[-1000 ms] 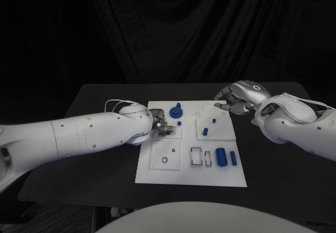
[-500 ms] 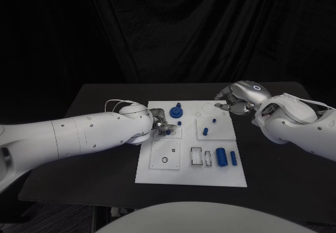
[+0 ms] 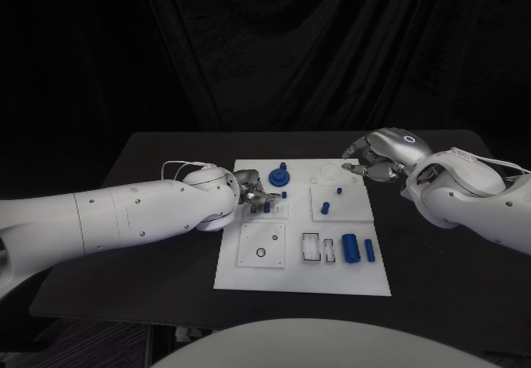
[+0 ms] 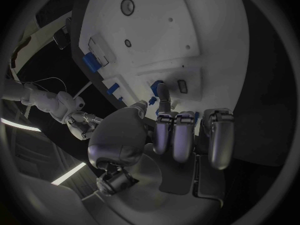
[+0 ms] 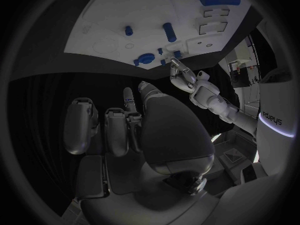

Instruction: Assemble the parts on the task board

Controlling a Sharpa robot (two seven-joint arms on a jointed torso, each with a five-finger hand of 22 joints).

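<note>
The white task board (image 3: 332,272) lies mid-table. My left hand (image 3: 253,196) is over its far left part and holds nothing, its fingers just above a small blue part (image 4: 152,101), beside a short blue peg (image 3: 285,195). Just beyond stands a round blue part with a post (image 3: 278,177). My right hand (image 3: 374,159) hovers at the board's far right corner with its fingers (image 5: 81,125) curled on nothing. A blue peg (image 3: 324,207) stands mid-board, and a smaller one (image 3: 338,190) stands behind it.
Near the board's front lie a thick blue cylinder (image 3: 351,248), a slim blue one (image 3: 368,249), white blocks (image 3: 318,247) and a black ring (image 3: 260,251). Bare black table (image 3: 166,261) surrounds the board; a dark curtain hangs behind.
My left hand has shifted slightly further out along the board's left edge. The right hand has barely moved.
</note>
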